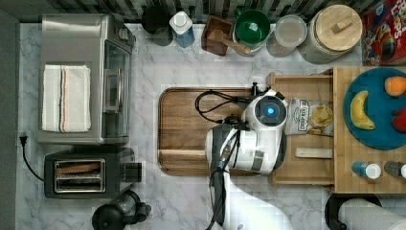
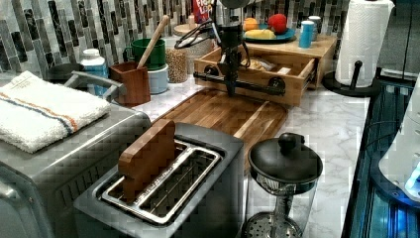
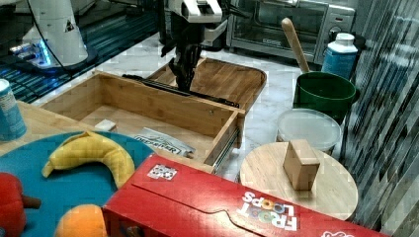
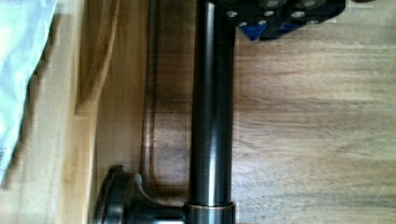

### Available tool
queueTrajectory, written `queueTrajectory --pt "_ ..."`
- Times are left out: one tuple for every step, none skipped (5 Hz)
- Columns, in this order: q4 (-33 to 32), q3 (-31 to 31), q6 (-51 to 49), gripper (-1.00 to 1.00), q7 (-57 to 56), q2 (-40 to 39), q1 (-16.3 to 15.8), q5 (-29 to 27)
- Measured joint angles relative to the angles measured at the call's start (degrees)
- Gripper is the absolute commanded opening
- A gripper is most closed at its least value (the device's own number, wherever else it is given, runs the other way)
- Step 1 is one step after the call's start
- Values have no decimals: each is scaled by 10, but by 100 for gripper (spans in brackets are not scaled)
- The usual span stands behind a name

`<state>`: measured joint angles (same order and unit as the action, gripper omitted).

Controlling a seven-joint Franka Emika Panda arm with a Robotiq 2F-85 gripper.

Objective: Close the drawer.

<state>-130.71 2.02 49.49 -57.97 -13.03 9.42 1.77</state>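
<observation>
Top view: the drawer (image 1: 302,178) stands pulled out from under the wooden top (image 1: 342,168), near the counter's (image 1: 153,62) right edge in the top view. Its front faces the top view's left and meets the right edge of the tray (image 1: 182,124), which lies flat in the middle of the counter. My arm reaches in from the counter's lower edge in the top view, and its wrist covers the drawer's front rim.

On the drawer's floor lie a crinkled snack bag (image 1: 309,116), toward the back, and a small white block (image 1: 313,153) near the corner at the lower edge in the top view; the two are apart.

In the left view my gripper (image 2: 231,87) points straight down at the handle (image 2: 257,85), about halfway along the bar. The right view shows the same: I am upright over the bar, right at the drawer's front wall. In the wrist view the bar runs as a dark round tube down the picture, with the tray's brown grain under it, the drawer's pale front beside it, and one round end mount in sight. My tool is at the bar, but I cannot tell whether it is clenched on it or released.

On the top sits a blue plate (image 1: 378,134) with a banana (image 1: 359,111).
</observation>
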Motion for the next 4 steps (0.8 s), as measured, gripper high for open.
queueTrajectory --pt "9 0 -11 -100 -23 -2 9 0" --pt "30 8 -60 -100 -46 -8 11 0" --pt "50 11 -69 -100 -92 -17 21 -1" --pt "59 12 -51 -100 -142 -25 41 0"
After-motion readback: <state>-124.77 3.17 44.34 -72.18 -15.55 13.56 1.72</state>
